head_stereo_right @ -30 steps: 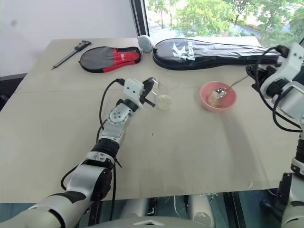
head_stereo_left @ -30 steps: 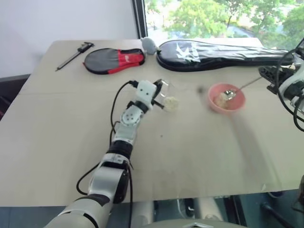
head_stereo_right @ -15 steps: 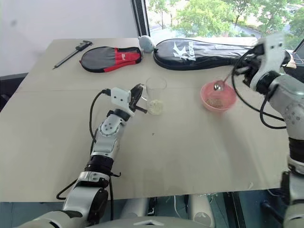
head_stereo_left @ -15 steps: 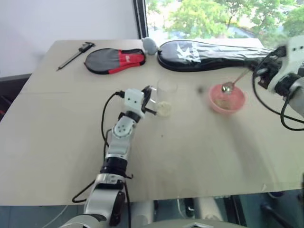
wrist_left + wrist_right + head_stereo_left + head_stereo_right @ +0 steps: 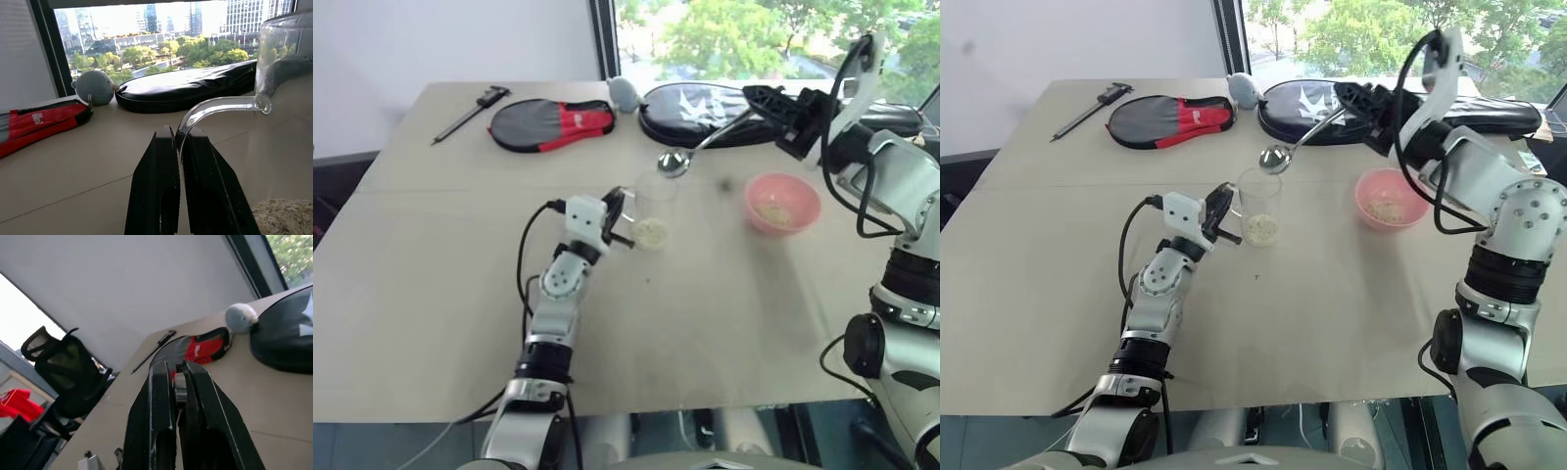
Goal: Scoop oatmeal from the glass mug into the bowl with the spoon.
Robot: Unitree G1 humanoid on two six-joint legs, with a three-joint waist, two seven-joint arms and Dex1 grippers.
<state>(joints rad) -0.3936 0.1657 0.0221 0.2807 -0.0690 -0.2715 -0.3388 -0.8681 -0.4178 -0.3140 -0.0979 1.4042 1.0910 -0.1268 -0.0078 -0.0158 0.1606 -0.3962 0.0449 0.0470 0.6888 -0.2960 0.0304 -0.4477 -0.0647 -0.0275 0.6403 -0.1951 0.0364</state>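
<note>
Left eye view: on the table (image 5: 431,294), the left end effector (image 5: 619,211) pinches the glass mug (image 5: 653,208) by its handle, oatmeal (image 5: 652,233) inside. The right end effector (image 5: 773,108), clamped on the spoon (image 5: 690,153), holds it above the mug, beside the bowl (image 5: 782,203). Next I judge: put the spoon into the mug and let go of it.

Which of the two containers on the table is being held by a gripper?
The glass mug; the left gripper pinches its handle. The pink bowl stands free.

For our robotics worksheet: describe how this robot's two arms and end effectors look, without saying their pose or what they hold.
Both arms are built of silver-grey and white segments with black joints, and loose black cables loop alongside. Left end effector and right end effector each have two flat, tapering black fingers.
</note>
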